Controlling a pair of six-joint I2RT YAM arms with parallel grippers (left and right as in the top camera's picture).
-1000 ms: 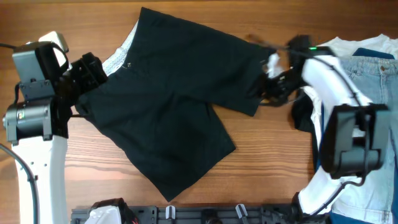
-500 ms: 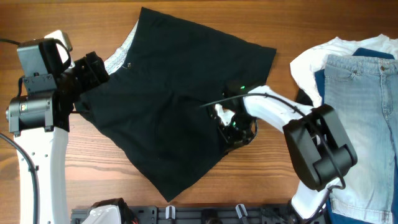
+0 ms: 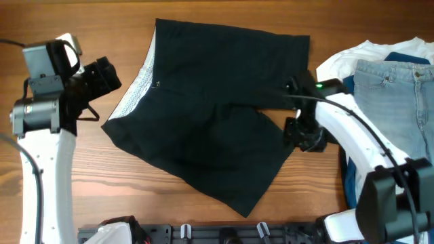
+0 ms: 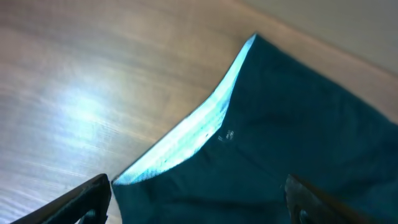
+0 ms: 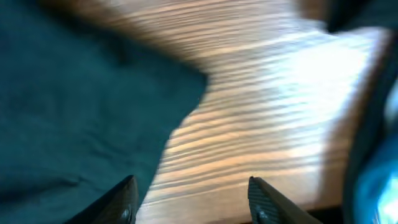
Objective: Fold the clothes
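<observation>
Right gripper [image 5: 193, 200] hangs wide and empty over bare table [image 3: 102, 183] just off the right edge of the black shorts [image 3: 210, 102] — its arm bent in from the near right. Left gripper [image 4: 199, 200], likewise wide and empty, tilts toward the speckled waistband [image 3: 135, 88]. Shorts lie flat mid-table, waistband left, long axis left to right — one leg toward the jeans [image 3: 397, 115], the other slanting to the near edge.

Shorts [image 3: 203, 108] rotated, flatter; left gripper [image 3: 107, 76] still open by the waistband; right gripper [image 3: 298, 133] moved to right hem, jaws apart.
</observation>
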